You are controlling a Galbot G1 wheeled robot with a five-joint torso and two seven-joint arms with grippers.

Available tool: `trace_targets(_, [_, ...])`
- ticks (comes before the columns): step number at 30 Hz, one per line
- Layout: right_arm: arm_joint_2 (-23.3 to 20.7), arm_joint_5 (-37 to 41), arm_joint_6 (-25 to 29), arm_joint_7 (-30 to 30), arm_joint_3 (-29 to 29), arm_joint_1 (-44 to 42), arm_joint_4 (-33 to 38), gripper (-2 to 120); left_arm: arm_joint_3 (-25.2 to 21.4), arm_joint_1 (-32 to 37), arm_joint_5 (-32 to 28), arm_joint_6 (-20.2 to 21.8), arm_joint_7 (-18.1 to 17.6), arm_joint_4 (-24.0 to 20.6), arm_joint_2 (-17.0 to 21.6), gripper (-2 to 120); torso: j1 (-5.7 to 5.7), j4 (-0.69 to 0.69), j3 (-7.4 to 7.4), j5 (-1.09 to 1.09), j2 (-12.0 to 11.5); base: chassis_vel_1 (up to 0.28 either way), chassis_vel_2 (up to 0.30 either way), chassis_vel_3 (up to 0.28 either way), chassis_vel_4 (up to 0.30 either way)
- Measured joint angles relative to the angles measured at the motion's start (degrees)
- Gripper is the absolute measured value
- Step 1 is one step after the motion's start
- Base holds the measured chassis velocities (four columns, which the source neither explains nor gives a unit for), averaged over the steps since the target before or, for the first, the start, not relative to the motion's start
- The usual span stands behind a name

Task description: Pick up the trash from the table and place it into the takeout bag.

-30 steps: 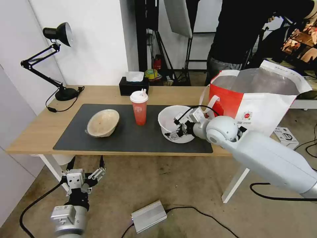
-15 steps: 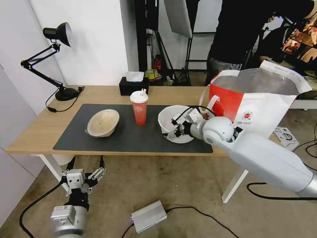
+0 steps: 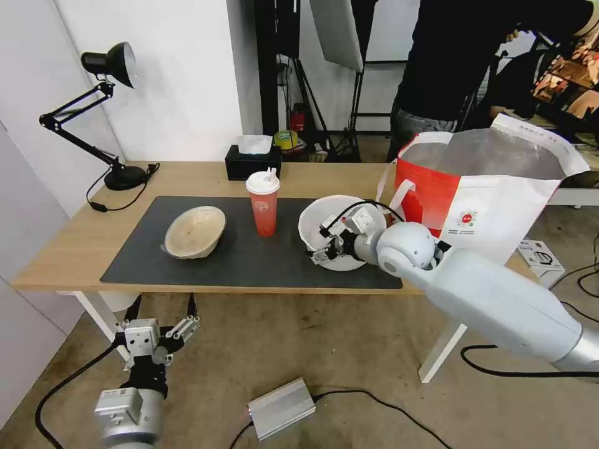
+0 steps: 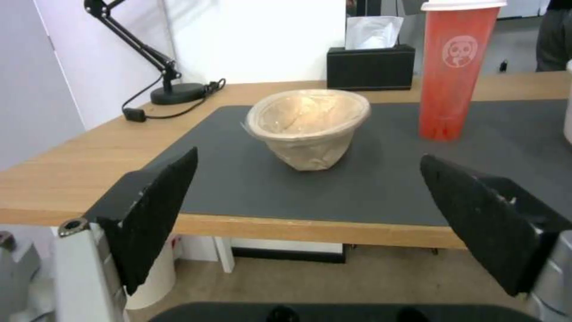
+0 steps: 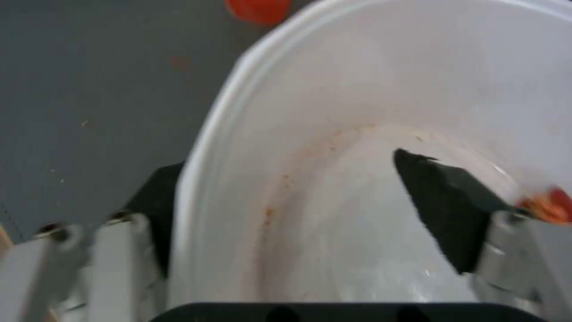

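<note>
— Jaws on the right gripper? Apart, as far as I can see: one finger is inside the white bowl, the other is outside, with the wall between them and a clear gap on the inner side.

— And the left gripper?

— Wide open, hanging low in front of the table, facing the beige bowl.

— Where is everything?

— The white bowl sits on the dark mat near its right end, just beside the bag, which stands open at the table's right end. The red cup is upright mid-mat, the beige bowl upright further left
</note>
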Motion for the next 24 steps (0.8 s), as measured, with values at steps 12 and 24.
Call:
trace_targets(12, [-0.3, 2.2, 0.0, 1.2, -0.1, 0.4, 0.9, 31, 0.0, 0.0, 0.0, 0.0, 0.0, -0.3, -0.1, 100, 0.0, 0.0, 0.0, 0.0, 0.0, 0.0, 0.0, 0.0, 0.0])
trace_targets(24, [-0.1, 4.4, 0.0, 2.8, -0.2, 0.4, 1.1, 0, 0.0, 0.0, 0.0, -0.1, 0.0, -0.4, -0.1, 100, 0.0, 0.0, 0.0, 0.0, 0.0, 0.0, 0.0, 0.0, 0.0])
